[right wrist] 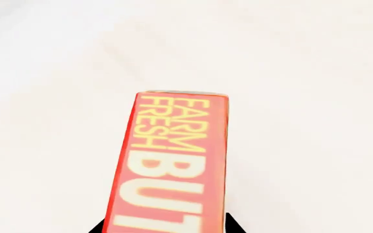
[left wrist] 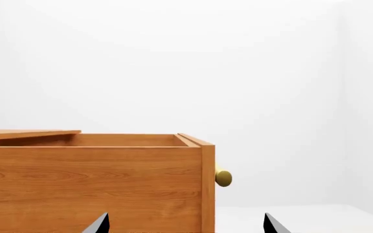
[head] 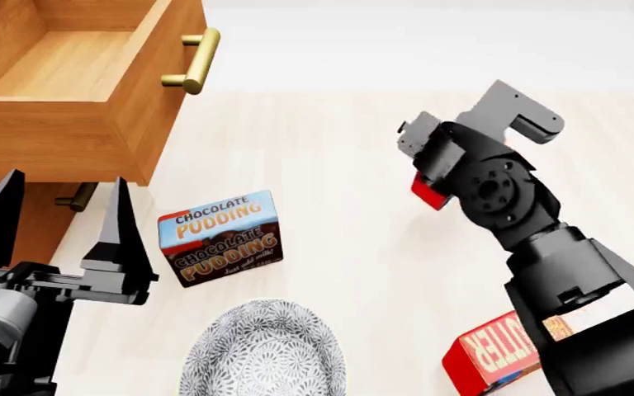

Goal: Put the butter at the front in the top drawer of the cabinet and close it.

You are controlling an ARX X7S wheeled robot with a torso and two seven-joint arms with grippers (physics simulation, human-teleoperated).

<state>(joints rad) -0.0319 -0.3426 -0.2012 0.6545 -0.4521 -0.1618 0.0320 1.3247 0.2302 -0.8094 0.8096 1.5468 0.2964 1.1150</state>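
Observation:
The cabinet's [head: 30, 214] top drawer [head: 63, 66] stands pulled open and looks bare inside, its brass handle [head: 192, 60] facing right. It also shows in the left wrist view [left wrist: 89, 184]. My left gripper [head: 59, 227] is open and empty, just in front of and below the drawer; its fingertips [left wrist: 99, 224] frame the drawer's side. My right gripper [head: 425, 186] is shut on a red butter carton [right wrist: 173, 160], held above the table right of the drawer; only a red corner [head: 429, 194] shows past the arm. A second butter carton [head: 494, 355] lies at the near right, partly behind my right arm.
A brown-and-blue chocolate pudding box [head: 220, 238] stands between my grippers. A patterned grey-white plate [head: 262, 355] lies near the front edge. The lower drawer's handle [head: 75, 196] shows under the open drawer. The pale table [head: 328, 148] stretches behind.

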